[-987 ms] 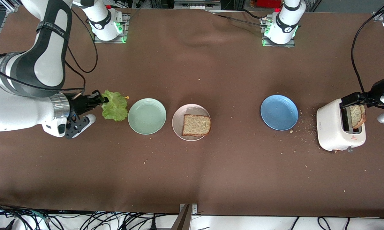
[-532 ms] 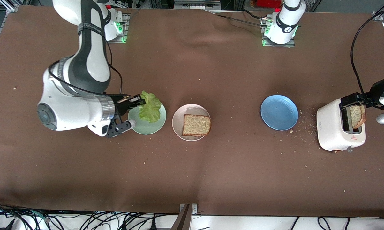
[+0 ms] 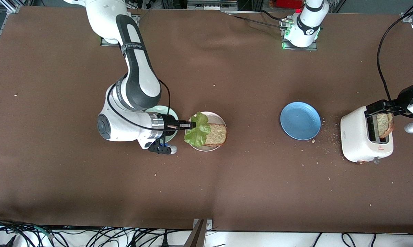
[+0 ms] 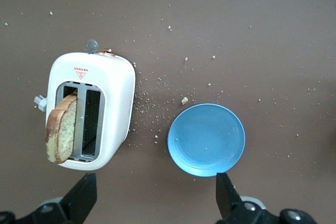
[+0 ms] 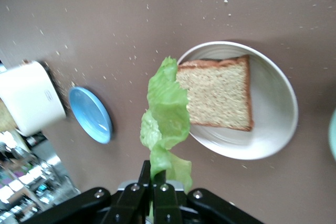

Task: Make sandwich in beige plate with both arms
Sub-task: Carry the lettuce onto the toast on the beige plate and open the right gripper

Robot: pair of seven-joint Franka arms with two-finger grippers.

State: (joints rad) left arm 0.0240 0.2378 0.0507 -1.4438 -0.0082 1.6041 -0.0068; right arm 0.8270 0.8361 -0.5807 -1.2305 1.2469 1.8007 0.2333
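Now the lettuce leaf point(image 3: 198, 130) is pinched tight by the right gripper point(image 3: 190, 125) over the beige plate point(image 3: 221, 120), at the nine o'clock edge. It should be moved toward three o'clock until centred over the bread slice point(image 3: 216, 134), then lowered gently. The left gripper point(image 3: 381, 107) waits over the toaster point(image 3: 360, 144), fingers spread wide and holding nothing.

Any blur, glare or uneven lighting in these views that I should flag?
Front view: even lighting, soft shadows on the brown cloth, all sharp. Left wrist view: sharp, toaster and blue plate crisp, no glare. Right wrist view: blurred, worst at the toaster; lettuce and bread slice on the beige plate soft.
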